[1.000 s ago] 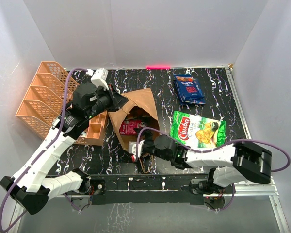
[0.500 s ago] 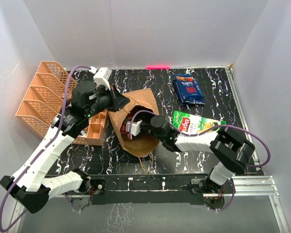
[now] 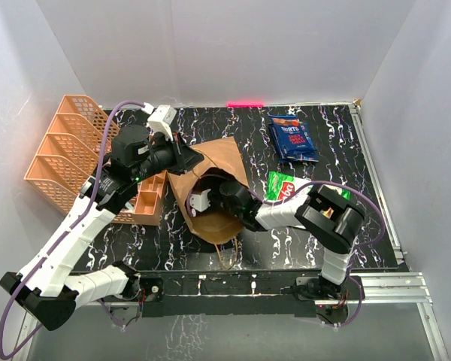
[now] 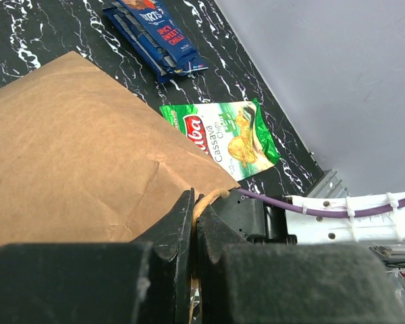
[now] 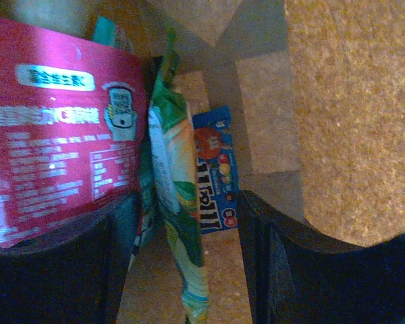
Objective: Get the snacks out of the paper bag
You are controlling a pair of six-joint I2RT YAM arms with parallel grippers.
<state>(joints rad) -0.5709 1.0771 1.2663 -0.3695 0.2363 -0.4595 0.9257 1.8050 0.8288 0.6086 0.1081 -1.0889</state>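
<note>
The brown paper bag (image 3: 219,156) lies on its side, mouth toward the near edge. My left gripper (image 3: 182,156) is shut on its twisted handle (image 4: 212,197) and holds the upper wall (image 4: 74,148) up. My right gripper (image 3: 209,194) is inside the bag, open (image 5: 189,263). A green-white packet (image 5: 179,202) hangs edge-on between its fingers. A red packet (image 5: 54,148) is by the left finger and a blue candy packet (image 5: 219,175) lies behind. Outside lie dark blue packets (image 3: 293,138) (image 4: 155,34) and a green chips bag (image 3: 284,185) (image 4: 229,138), partly hidden under my right arm.
Orange mesh trays (image 3: 64,154) stand at the left, with a small orange box (image 3: 147,200) next to the bag. White walls close in the back and sides. A metal rail (image 3: 376,286) runs along the near edge.
My right arm has swung from the bag's mouth deep into the bag, and now hides the red packet in the top view. My left gripper has kept its hold on the handle.
</note>
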